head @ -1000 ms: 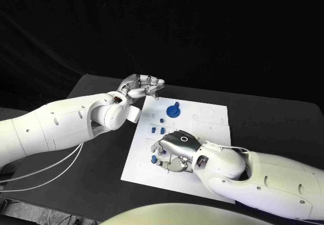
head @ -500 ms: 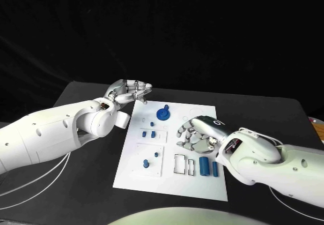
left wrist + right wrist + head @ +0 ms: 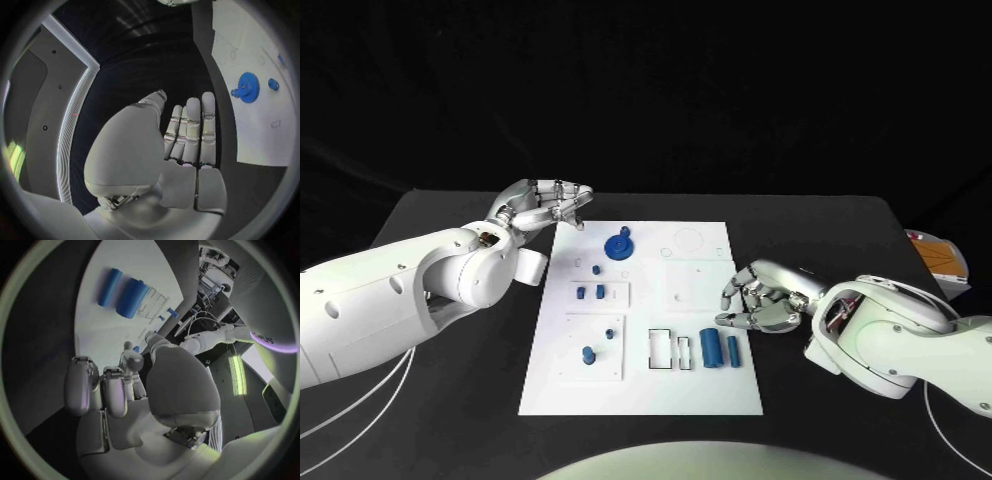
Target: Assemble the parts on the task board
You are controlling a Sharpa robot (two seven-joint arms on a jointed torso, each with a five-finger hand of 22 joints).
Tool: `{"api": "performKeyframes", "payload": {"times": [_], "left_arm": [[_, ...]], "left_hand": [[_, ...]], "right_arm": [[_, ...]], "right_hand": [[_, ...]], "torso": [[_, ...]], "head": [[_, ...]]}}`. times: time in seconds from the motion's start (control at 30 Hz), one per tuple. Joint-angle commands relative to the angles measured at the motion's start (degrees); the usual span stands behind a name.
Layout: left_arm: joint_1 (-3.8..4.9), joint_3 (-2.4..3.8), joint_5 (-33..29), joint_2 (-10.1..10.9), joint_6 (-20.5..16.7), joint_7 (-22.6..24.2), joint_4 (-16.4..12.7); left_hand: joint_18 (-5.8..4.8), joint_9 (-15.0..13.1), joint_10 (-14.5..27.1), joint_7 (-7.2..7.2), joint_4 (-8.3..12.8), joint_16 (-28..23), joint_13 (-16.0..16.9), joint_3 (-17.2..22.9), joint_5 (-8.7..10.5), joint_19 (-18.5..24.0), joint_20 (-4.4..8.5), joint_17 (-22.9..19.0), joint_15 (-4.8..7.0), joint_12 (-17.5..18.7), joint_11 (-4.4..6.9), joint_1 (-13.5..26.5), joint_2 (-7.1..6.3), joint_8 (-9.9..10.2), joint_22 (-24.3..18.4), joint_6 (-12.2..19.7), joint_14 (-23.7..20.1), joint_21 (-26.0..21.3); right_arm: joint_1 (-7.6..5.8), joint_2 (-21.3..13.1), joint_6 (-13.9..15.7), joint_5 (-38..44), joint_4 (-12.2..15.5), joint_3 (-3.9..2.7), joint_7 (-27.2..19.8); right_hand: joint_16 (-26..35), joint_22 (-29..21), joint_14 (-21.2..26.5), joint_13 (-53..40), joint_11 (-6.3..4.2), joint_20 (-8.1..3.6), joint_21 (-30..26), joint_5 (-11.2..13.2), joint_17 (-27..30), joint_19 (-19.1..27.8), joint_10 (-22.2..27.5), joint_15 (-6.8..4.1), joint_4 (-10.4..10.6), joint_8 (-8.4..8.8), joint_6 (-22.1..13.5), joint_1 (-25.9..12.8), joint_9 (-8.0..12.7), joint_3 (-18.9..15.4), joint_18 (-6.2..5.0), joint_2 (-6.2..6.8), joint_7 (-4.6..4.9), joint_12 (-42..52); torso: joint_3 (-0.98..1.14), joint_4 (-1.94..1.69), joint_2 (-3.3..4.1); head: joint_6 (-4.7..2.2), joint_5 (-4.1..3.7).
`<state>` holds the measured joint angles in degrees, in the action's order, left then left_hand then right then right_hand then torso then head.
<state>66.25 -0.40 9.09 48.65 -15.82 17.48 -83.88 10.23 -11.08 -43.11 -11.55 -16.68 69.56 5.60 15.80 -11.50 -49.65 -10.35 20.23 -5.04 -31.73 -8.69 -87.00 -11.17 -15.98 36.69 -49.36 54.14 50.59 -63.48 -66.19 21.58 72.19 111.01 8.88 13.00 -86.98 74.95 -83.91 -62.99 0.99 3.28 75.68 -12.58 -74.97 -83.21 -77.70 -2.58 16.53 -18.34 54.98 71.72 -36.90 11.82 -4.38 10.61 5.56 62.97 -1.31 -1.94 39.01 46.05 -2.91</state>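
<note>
Black surface point(image 3: 444, 420) under a dark backdrop carries the white task board point(image 3: 646, 395) at its middle, lying lengthwise away from the robot. On the board's far left part a blue gear point(image 3: 620, 244) sits in place, and the left wrist view shows it with a smaller blue piece just beside it. Nearer, along the left side, a pair of small blue parts point(image 3: 590, 292) stands in a raised plate, and two more small blue parts stand in the square plate below that. Toward the near right, two blue cylinders point(image 3: 721, 348) lie side by side, just beside two empty rectangular frames point(image 3: 671, 350). The left hand point(image 3: 545, 208) hovers at the board's far left corner with its fingers loosely curled and holding nothing I can make out; the left wrist view shows those fingers stretched out nearly straight, side by side, with nothing in them. The right hand point(image 3: 759, 297) hovers at the board's right edge, fingers curled inward; no part is plainly held, though I cannot tell for certain. By my reading the work is partway along: the gear and small pieces look seated, while the cylinders and the bare outlines on the far right part still wait.
</note>
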Motion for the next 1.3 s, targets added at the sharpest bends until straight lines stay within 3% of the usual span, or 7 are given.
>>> {"api": "performKeyframes", "payload": {"times": [0.03, 0.23, 0.4, 0.7, 0.93, 1.3], "left_arm": [[-0.05, 0.01, 0.76, -0.12, 1.14, -0.66, -0.28], [-0.22, 0.00, 0.85, 0.02, 1.26, -0.58, -0.72], [-0.35, -0.01, 0.77, 0.26, 1.32, -0.41, -0.95], [-0.45, -0.01, 0.68, 0.50, 1.45, -0.31, -1.14], [-0.47, -0.01, 0.62, 0.62, 1.59, -0.38, -1.28], [-0.47, -0.01, 0.61, 0.77, 1.66, -0.71, -1.37]], "left_hand": [[0.30, 0.09, 0.19, 0.03, 0.03, 0.23, 0.00, -0.44, 0.30, -0.33, -0.20, -0.08, 0.19, -0.33, -0.01, 0.61, -0.01, -0.17, -0.09, 0.22, -0.31, -0.27], [0.31, 0.13, -0.41, 0.00, 0.09, 0.32, 0.14, -0.82, 0.28, -0.39, -0.19, -0.16, 0.24, -1.05, 0.08, 1.02, 0.21, -0.30, -0.20, 0.40, -0.33, -0.49], [0.31, 0.17, -1.03, 0.08, 0.08, 0.37, 0.34, -1.05, 0.29, -0.46, -0.14, -0.23, 0.33, -1.78, 0.21, 1.24, 0.26, -0.40, -0.29, 0.56, -0.37, -0.66], [0.31, 0.18, -1.04, 0.07, 0.06, 0.37, 0.35, -1.14, 0.31, -0.46, -0.13, -0.25, 0.33, -1.85, 0.20, 1.36, 0.24, -0.42, -0.31, 0.59, -0.39, -0.69], [0.31, 0.18, -1.01, 0.07, 0.06, 0.38, 0.36, -1.19, 0.30, -0.47, -0.13, -0.26, 0.33, -1.89, 0.20, 1.41, 0.26, -0.44, -0.32, 0.61, -0.39, -0.72], [0.30, 0.18, -0.84, 0.05, 0.06, 0.38, 0.33, -1.28, 0.29, -0.46, -0.13, -0.28, 0.31, -1.88, 0.19, 1.50, 0.28, -0.48, -0.35, 0.61, -0.43, -0.77]], "right_arm": [[0.39, -0.72, -1.99, 1.25, 0.62, 0.13, 3.02], [2.01, -0.69, -1.86, 1.94, 0.92, 0.37, 4.85], [2.69, 0.13, -1.67, 2.52, 0.87, 0.44, 5.78], [3.24, 1.41, -2.80, 3.76, 0.56, 0.50, 7.34], [4.17, 2.82, -3.23, 5.15, 0.07, 0.52, 9.34], [5.25, 5.14, -3.67, 8.01, -0.75, 0.53, 12.39]], "right_hand": [[-0.40, 5.48, -4.30, -2.24, -0.20, -0.03, 0.30, -0.23, -5.00, -0.42, -0.62, -0.40, 0.04, -0.86, 0.10, -0.05, -1.05, -0.67, 1.09, -0.35, -0.25, 2.06], [-0.49, 5.42, -4.32, -3.94, -0.04, -0.03, -0.11, -0.96, -5.21, -0.28, -0.48, -0.31, 0.19, -1.00, -1.52, -2.34, -2.34, -3.13, 1.03, -0.76, -0.09, 3.22], [-0.59, 5.62, -4.39, -4.26, -0.01, 0.00, 0.10, -1.40, -5.59, -0.40, -0.47, -0.27, 0.21, -1.04, -1.67, -2.72, -2.58, -3.79, 1.09, -0.81, -0.07, 3.40], [-0.71, 5.90, -4.46, -5.13, 0.02, 0.03, 0.44, -1.23, -5.96, -0.57, -0.81, -0.24, 0.24, -1.00, -1.88, -3.28, -2.80, -4.55, 1.17, -1.04, -0.04, 4.19], [-0.72, 5.93, -4.46, -5.53, 0.00, 0.06, 0.36, -1.02, -5.94, -0.56, -0.85, -0.24, 0.28, -1.15, -1.78, -4.19, -3.15, -5.61, 1.15, -1.54, -0.09, 4.42], [-0.70, 6.09, -4.42, -6.57, -0.09, 0.03, 0.29, 0.46, -5.84, -0.59, -1.09, -0.30, 0.29, -1.41, -1.68, -5.69, -3.90, -8.69, 1.16, -2.35, -0.23, 5.03]], "torso": [[-0.20, 0.21, -0.28], [-0.39, 0.35, -0.52], [-0.38, 0.16, -0.55], [-0.42, 0.42, -0.48], [-0.37, 0.28, -0.46], [-0.41, 0.42, -0.49]], "head": [[0.19, -0.53], [0.02, -0.32], [0.29, -0.38], [0.67, -0.05], [0.81, -0.30], [1.11, 0.03]]}}
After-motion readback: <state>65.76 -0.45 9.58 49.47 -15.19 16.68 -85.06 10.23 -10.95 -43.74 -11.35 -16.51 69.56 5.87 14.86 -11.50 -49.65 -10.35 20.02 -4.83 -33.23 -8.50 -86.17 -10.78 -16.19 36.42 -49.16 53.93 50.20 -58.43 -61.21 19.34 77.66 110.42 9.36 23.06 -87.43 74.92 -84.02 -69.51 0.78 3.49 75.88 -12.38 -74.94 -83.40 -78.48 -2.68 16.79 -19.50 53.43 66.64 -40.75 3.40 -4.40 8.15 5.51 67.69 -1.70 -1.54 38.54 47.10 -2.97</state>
